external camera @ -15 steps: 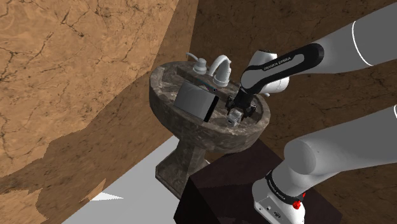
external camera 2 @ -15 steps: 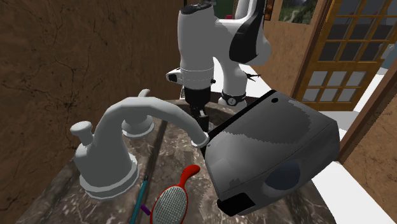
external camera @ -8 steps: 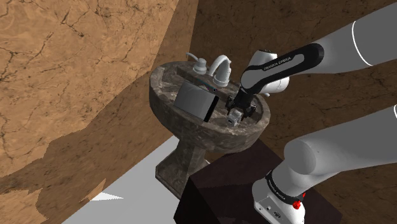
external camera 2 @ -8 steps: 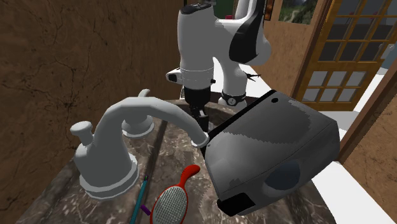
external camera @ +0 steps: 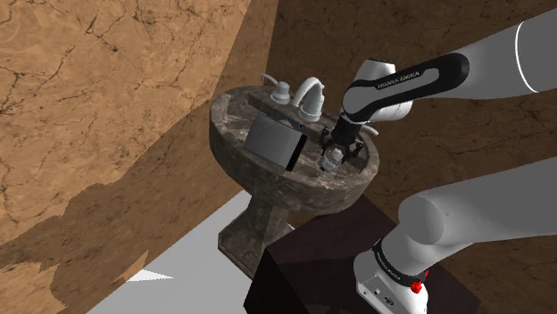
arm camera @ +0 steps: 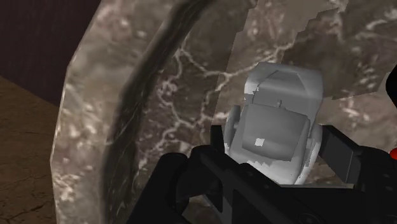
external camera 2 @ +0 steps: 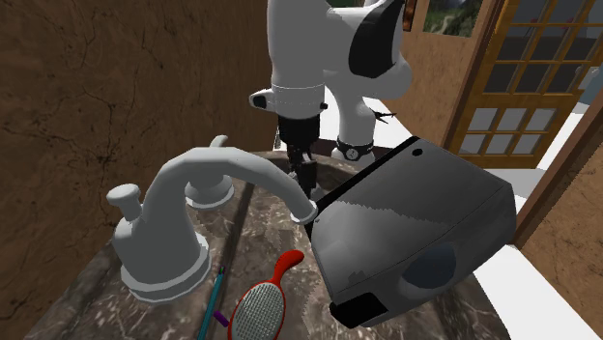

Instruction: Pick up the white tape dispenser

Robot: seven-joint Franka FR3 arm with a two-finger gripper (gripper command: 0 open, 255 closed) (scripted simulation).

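Fingers (arm camera: 340, 156) of the black gripper (arm camera: 277, 143) press against both sides of the tape dispenser (arm camera: 277, 121), a pale grey-white piece with a rounded body, so the 2 jaws are closed on it. The dispenser sits over the bowl of a brown marble sink (external camera: 234, 153); whether it touches the stone I cannot tell. Seen from the shoulder, the gripper points down into the bowl at that view's right, by the rim nearest the dark stand (external camera: 308, 263). A grey box (external camera: 275, 141) lies tilted across the bowl just beside the gripper, on the shoulder view's left, and a white faucet (external camera: 310, 96) arches from the far rim. In the second exterior view, 1 red brush (external camera 2: 263, 304) and 1 teal pencil (external camera 2: 215, 293) lie in the bowl between the faucet and the grey box
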